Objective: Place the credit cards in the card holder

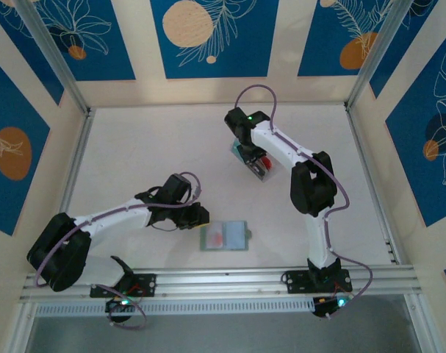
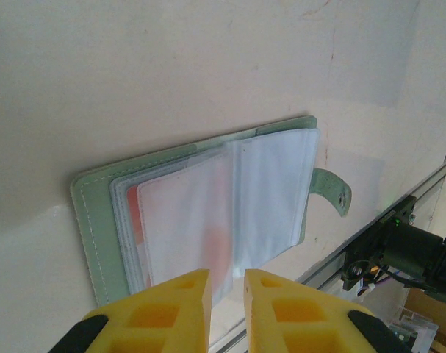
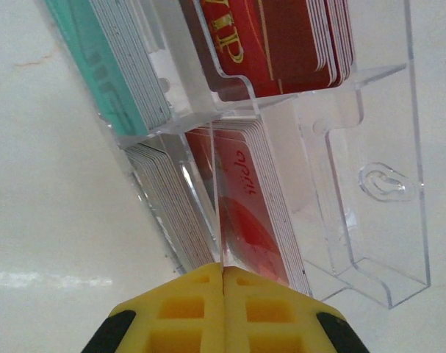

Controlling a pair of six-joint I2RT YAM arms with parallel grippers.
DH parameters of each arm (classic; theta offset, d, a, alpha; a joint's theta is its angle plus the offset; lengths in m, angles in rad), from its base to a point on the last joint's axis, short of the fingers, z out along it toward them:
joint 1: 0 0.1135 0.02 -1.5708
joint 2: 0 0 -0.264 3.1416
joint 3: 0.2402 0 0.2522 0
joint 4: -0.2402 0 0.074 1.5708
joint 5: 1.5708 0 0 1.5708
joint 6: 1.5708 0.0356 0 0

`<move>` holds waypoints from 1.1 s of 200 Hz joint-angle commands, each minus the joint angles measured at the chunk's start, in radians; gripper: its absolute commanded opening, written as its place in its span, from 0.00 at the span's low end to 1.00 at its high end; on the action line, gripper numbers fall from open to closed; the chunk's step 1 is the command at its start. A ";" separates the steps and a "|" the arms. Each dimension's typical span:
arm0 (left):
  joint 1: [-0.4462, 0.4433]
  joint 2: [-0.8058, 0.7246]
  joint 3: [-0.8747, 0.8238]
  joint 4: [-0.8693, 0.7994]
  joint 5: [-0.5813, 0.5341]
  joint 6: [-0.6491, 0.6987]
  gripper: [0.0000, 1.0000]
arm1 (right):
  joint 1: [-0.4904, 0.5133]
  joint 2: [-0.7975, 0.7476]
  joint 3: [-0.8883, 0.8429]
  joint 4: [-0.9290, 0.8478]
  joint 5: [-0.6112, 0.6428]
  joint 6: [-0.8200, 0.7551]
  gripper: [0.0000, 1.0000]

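The card holder [image 1: 224, 237] lies open on the table near the front rail, sage green [image 2: 90, 213], its clear sleeves fanned out. A red credit card [image 2: 134, 213] shows through one sleeve. My left gripper [image 2: 227, 283] hovers just over the sleeves' near edge, its fingers a narrow gap apart with nothing between them; from above it [image 1: 200, 215] sits just left of the holder. My right gripper [image 3: 223, 268] is shut on the edge of a red credit card [image 3: 220, 213] that stands in the clear box [image 3: 384, 184], next to a red stack [image 3: 259, 213]. More cards fill the box: teal [image 3: 98, 59], red [image 3: 281, 37], white [image 3: 160, 191].
The clear box [image 1: 258, 165] stands mid-table at the back, under my right wrist [image 1: 253, 156]. The holder's snap tab [image 2: 333, 190] points right, along the aluminium front rail [image 1: 223, 278]. Walls close the table in on three sides.
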 commanded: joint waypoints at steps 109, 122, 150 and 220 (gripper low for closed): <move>-0.003 -0.020 0.029 -0.072 -0.018 0.036 0.19 | 0.009 -0.031 0.141 -0.094 0.009 -0.019 0.00; -0.005 -0.021 0.038 -0.090 -0.024 0.048 0.19 | 0.024 -0.048 0.153 -0.102 0.011 -0.014 0.00; -0.007 -0.022 0.064 -0.138 -0.034 0.081 0.20 | 0.066 -0.118 0.119 -0.109 -0.006 0.013 0.00; -0.052 0.043 0.137 -0.155 -0.017 0.119 0.21 | 0.117 -0.523 -0.415 0.139 -0.381 0.191 0.00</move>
